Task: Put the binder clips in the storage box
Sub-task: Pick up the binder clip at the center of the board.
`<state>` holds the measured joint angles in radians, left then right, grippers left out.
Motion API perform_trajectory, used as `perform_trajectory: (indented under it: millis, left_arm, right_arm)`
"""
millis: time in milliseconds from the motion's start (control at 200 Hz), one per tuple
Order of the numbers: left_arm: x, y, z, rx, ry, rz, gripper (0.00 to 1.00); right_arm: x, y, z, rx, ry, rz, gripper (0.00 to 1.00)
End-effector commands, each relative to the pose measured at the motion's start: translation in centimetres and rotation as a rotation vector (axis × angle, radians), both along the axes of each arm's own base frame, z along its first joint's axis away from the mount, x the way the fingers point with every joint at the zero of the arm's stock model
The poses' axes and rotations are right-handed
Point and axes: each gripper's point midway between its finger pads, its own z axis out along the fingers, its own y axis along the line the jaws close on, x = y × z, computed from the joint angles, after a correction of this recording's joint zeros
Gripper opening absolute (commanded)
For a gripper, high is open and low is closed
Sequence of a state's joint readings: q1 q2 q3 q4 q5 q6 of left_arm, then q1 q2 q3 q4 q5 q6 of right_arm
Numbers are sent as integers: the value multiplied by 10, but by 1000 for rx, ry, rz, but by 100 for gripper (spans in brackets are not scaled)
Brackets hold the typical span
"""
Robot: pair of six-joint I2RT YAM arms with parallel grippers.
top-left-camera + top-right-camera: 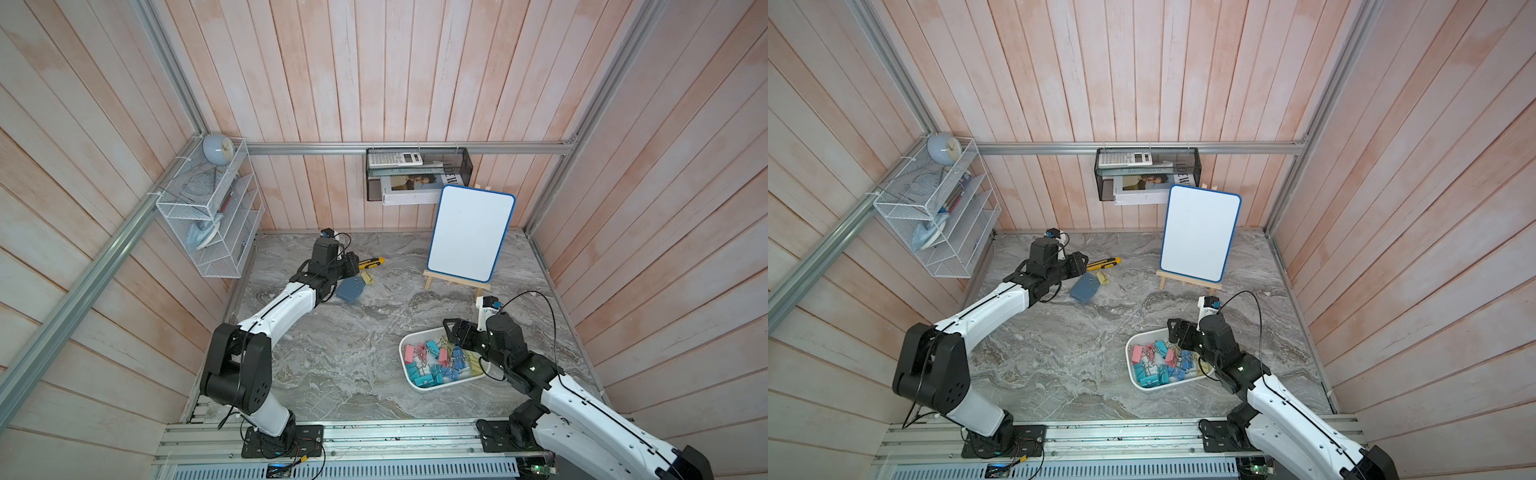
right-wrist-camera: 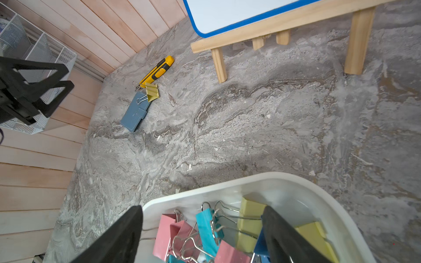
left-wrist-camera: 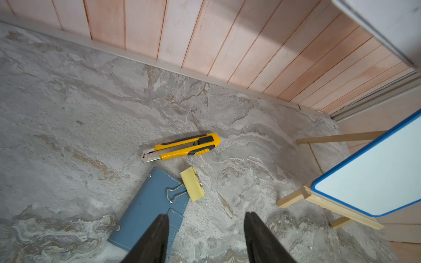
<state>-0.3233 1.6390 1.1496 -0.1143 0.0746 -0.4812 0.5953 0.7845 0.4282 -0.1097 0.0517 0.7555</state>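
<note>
A yellow binder clip (image 3: 192,184) (image 1: 367,277) lies on the table at the far left, one wire handle resting on a flat blue-grey pad (image 3: 148,205). In both top views it shows between the pad and the knife (image 1: 1103,277). My left gripper (image 3: 206,215) hovers just short of it, open, nothing between its fingers. The white storage box (image 1: 402,353) (image 2: 205,186) sits at the right front with several pink, teal, blue and yellow binder clips (image 1: 436,361) (image 2: 205,230) inside. My right gripper (image 2: 201,208) hangs open over the box's far end, holding nothing.
A yellow-and-black utility knife (image 3: 184,146) lies just beyond the loose clip. A blue-framed whiteboard on a wooden easel (image 1: 471,232) stands at the back right. A white wire rack (image 1: 212,208) and a black mesh basket (image 1: 417,170) hang on the walls.
</note>
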Motion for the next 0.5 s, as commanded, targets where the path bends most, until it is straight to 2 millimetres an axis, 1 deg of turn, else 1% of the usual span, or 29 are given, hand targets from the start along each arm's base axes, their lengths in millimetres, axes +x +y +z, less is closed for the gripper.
perform_trajectory:
  millis: [0,55,95,135,210,275,335,425,495]
  left_arm:
    - [7,-6,-12,-54,21,-11,59]
    - [13,-8,-21,-87,41,-7,60]
    - [16,-9,-28,-111,57,2,63]
    - [19,-10,-33,-130,67,11,69]
    - [25,-10,-41,-150,87,35,85]
    - [31,-9,-46,-146,93,47,92]
    - [35,-6,-51,-126,105,66,94]
    - [40,-5,-60,-95,133,71,95]
    - [42,-13,-64,-102,150,35,93]
  right_arm:
    - [7,2,22,29,-47,-29,85]
    - [5,2,21,16,-48,-33,85]
    - [4,3,20,9,-51,-31,85]
    - [3,4,19,6,-49,-28,85]
    - [2,4,18,8,-46,-26,86]
    - [1,4,19,10,-48,-25,85]
    - [2,3,19,13,-53,-33,85]
    - [2,2,19,16,-57,-39,86]
    - [3,2,18,16,-61,-44,86]
